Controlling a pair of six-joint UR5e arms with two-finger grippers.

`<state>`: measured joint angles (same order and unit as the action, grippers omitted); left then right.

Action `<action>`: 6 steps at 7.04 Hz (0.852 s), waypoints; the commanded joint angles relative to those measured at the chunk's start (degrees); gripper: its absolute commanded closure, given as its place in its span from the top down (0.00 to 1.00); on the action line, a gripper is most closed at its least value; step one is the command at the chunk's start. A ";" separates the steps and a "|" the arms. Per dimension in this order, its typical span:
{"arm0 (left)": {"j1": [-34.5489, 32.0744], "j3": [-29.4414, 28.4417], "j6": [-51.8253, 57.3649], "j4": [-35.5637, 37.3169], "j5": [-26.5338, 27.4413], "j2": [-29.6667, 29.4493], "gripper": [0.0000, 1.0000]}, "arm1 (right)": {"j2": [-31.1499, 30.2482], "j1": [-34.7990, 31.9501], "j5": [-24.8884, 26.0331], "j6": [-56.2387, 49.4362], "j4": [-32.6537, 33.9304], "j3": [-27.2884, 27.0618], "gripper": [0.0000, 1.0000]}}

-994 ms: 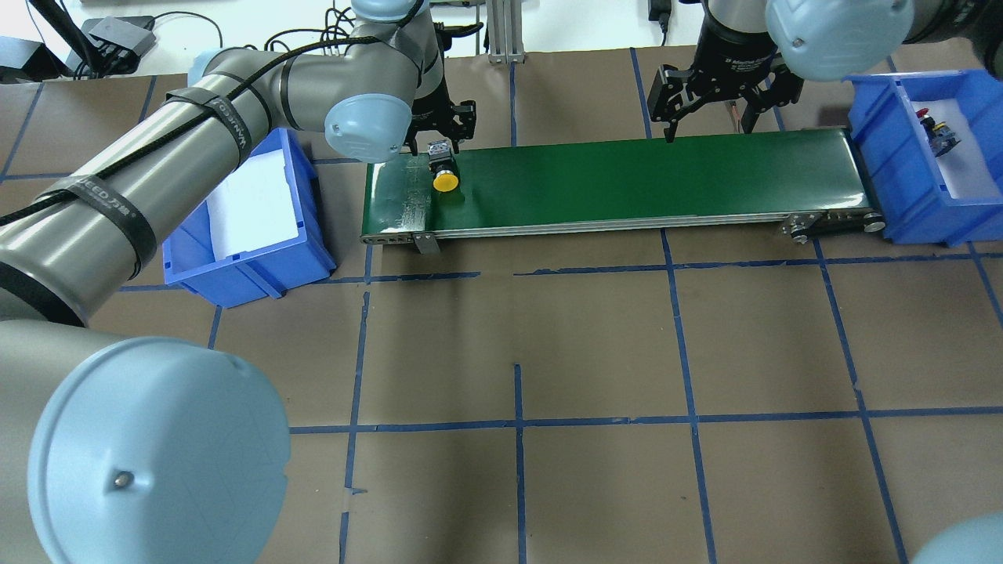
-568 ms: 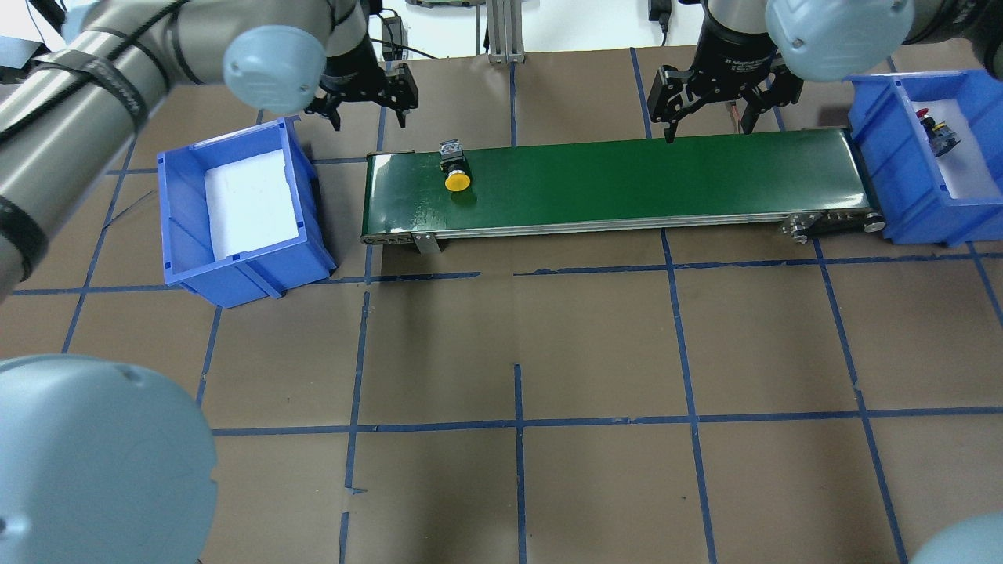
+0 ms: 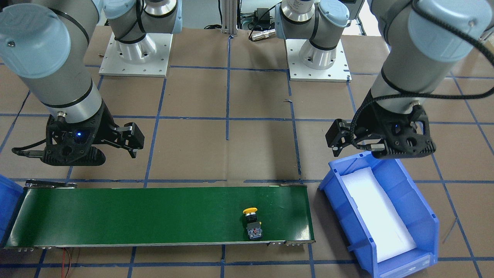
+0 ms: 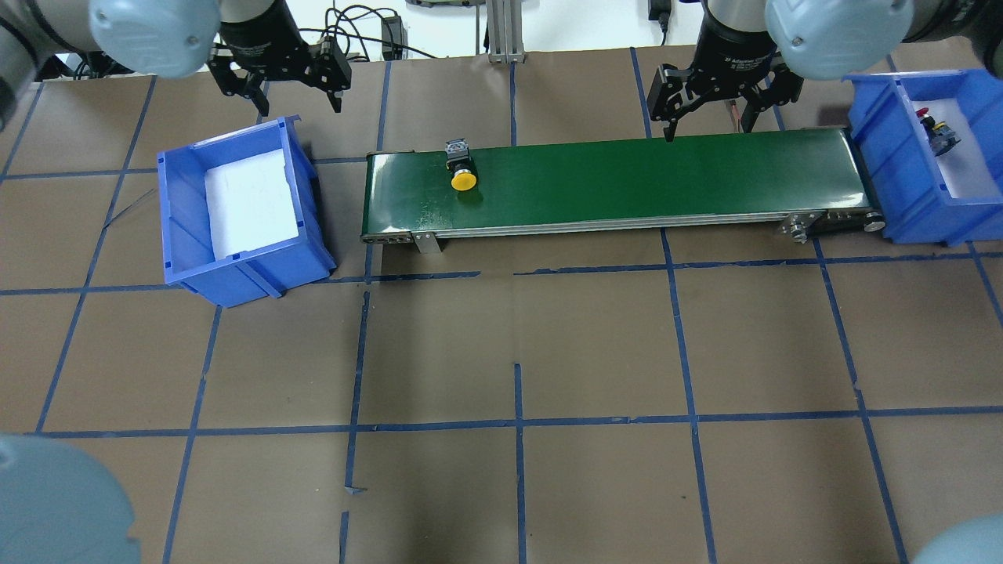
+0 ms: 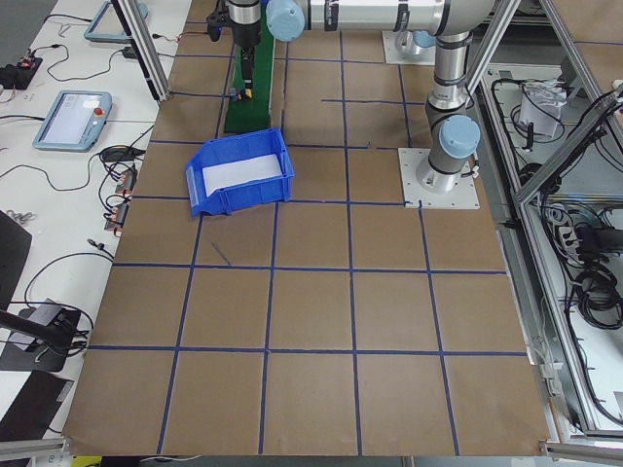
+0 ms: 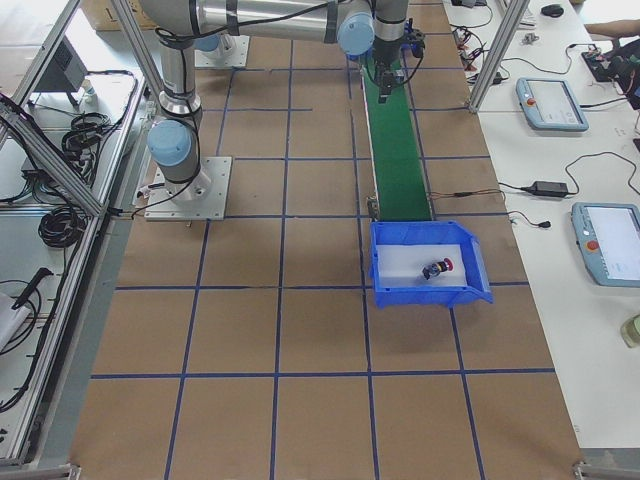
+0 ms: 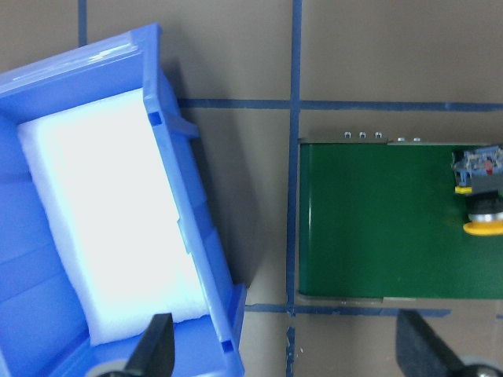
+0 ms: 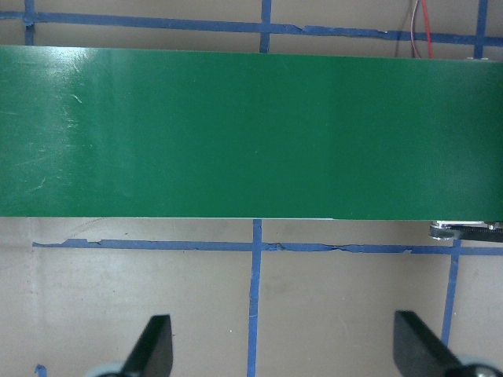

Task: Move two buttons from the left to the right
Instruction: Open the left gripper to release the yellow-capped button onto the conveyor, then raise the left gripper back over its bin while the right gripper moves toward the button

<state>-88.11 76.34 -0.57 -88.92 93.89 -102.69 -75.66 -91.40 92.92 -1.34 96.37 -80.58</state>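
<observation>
The yellow button (image 4: 463, 169) lies on its side on the green conveyor belt (image 4: 627, 176) near the belt's left end; it also shows in the front view (image 3: 251, 222) and the left wrist view (image 7: 481, 198). The red button (image 4: 935, 128) lies in the right blue bin (image 4: 878, 160), also visible in the exterior right view (image 6: 437, 269). My left gripper (image 4: 284, 90) is open and empty, hovering beyond the far edge of the left blue bin (image 4: 309, 200). My right gripper (image 4: 709, 117) is open and empty, hovering just beyond the belt's far edge near its right end.
The left bin holds only a white foam pad (image 4: 251, 200). The right bin sits at the belt's right end. A metal post (image 4: 501, 31) and cables stand at the table's back edge. Blue tape lines grid the brown table.
My left arm has drawn back and to the left, away from the yellow button, to beyond the left bin. The yellow button has shifted slightly right on the belt. My right arm has not moved.
</observation>
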 commanded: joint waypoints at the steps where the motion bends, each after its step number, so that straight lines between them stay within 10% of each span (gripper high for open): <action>1: 2.67 5.36 0.48 -3.10 0.25 5.12 1.00 | -2.72 0.08 0.50 -0.07 -2.57 0.16 1.00; 6: 4.08 7.86 -1.59 -2.66 -4.48 7.68 1.00 | -4.14 -0.36 0.24 -0.07 -3.03 0.43 1.00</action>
<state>-84.29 84.23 1.80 -91.72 91.80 -95.43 -79.66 -91.73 93.26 -1.40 93.28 -79.97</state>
